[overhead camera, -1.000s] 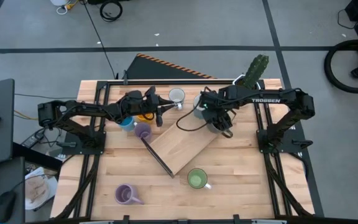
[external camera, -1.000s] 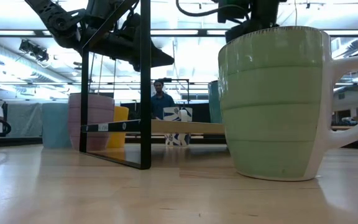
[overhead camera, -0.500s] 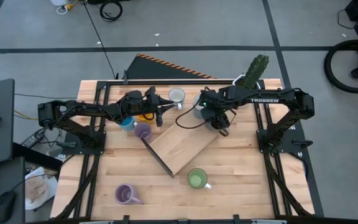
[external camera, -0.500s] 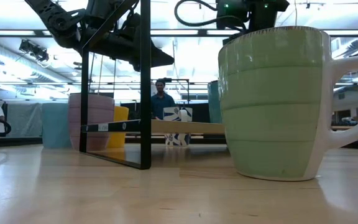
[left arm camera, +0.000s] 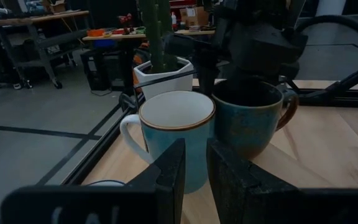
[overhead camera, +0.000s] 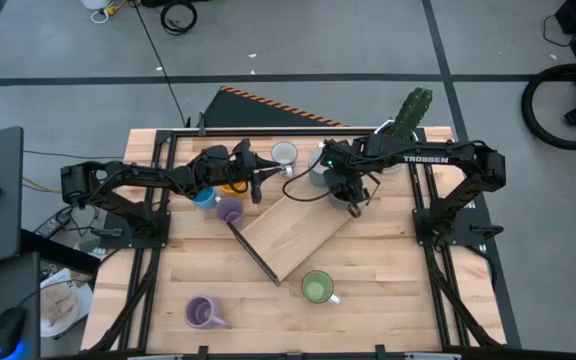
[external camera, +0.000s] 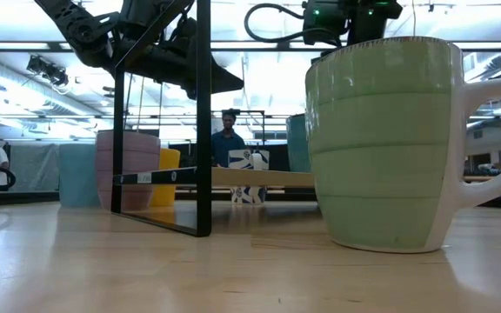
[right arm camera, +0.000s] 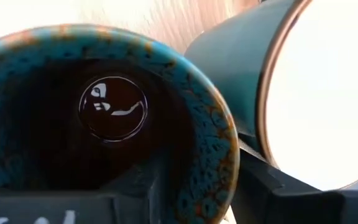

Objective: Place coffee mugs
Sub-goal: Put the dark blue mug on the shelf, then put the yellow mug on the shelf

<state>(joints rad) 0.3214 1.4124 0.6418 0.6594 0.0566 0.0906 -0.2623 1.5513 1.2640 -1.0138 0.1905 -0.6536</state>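
Note:
A dark mug with blue-speckled glaze (overhead camera: 320, 174) stands beside a white mug (overhead camera: 284, 153) near the table's far edge. My right gripper (overhead camera: 334, 182) is opening on its rim. My left gripper (overhead camera: 259, 188) hovers part open just left of both mugs, touching nothing; its wrist view shows the white mug (left arm camera: 173, 134) and the dark mug (left arm camera: 250, 121) side by side. The blue (overhead camera: 204, 198), orange (overhead camera: 231, 186) and lilac (overhead camera: 230, 210) mugs cluster under the left arm. The green mug (overhead camera: 317, 288) and a second lilac mug (overhead camera: 201, 312) stand near the front edge. My right gripper is letting go of the dark mug's rim (right arm camera: 211, 168), on the side next to the white mug (right arm camera: 328, 93). One finger (right arm camera: 135, 190) is inside the mug and the other (right arm camera: 272, 190) outside, coming from above and pointing down. The mug is upright.
A wooden board with a black frame (overhead camera: 293, 228) lies slanted across the table's middle. The white pot with the cactus (overhead camera: 408, 115) stands at the far right corner, behind the right arm. In the low view the green mug (external camera: 381, 143) fills the foreground; people stand in the room beyond.
My right gripper has moved only a little and begun to let go of the dark mug. The mug stayed upright. The left arm kept still.

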